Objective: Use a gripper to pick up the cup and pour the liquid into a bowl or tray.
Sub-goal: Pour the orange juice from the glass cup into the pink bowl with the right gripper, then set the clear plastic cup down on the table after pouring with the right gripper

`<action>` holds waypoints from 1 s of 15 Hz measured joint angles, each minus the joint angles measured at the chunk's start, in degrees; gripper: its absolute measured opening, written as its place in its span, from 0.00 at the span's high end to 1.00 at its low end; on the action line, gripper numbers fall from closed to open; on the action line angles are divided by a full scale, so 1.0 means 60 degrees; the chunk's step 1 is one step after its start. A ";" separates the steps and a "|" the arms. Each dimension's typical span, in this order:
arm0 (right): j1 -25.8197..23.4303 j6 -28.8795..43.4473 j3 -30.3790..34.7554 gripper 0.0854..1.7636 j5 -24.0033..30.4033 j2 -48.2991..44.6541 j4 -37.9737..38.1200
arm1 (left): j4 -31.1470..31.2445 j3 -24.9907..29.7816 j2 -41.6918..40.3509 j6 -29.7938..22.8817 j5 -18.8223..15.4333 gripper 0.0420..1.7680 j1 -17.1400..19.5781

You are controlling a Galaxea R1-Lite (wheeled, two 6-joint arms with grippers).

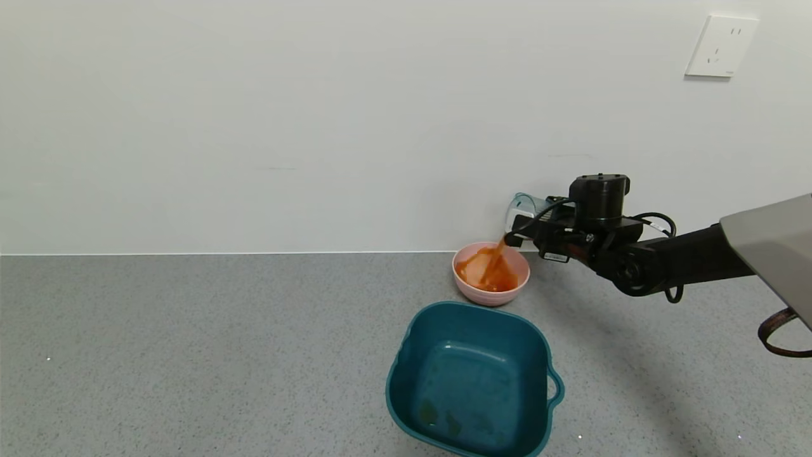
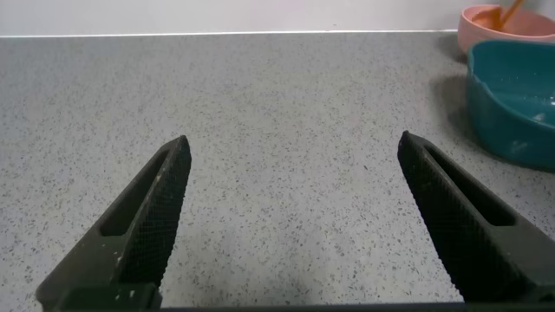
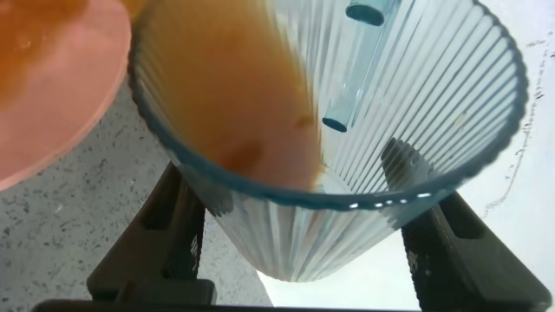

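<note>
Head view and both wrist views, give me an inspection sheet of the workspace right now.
Surface: grey speckled countertop, no spill seen.
Job's things: cup tipped over pink bowl; orange-brown liquid streaming into the bowl.
Clutter: dark teal tub nearer the robot than the bowl, a few dregs inside.
Grippers: right end effector shut on the cup; left end effector open, low over bare counter.
Cables: black cables looped on the right arm.
Surroundings: white wall, wall socket.
</note>
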 joint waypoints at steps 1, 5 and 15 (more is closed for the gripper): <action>-0.0010 -0.0063 -0.0010 0.27 -0.0004 -0.0008 0.0004 | 0.0000 0.0000 0.0000 0.0004 0.0000 0.03 0.0000; -0.0047 -0.0616 -0.0112 0.27 0.0026 -0.0033 0.0041 | 0.0000 0.0000 0.0000 0.0004 0.0000 0.03 0.0000; 0.0041 -0.1611 -0.0547 0.27 0.0014 -0.0041 0.0219 | 0.0000 0.0000 0.0000 0.0004 0.0000 0.03 0.0000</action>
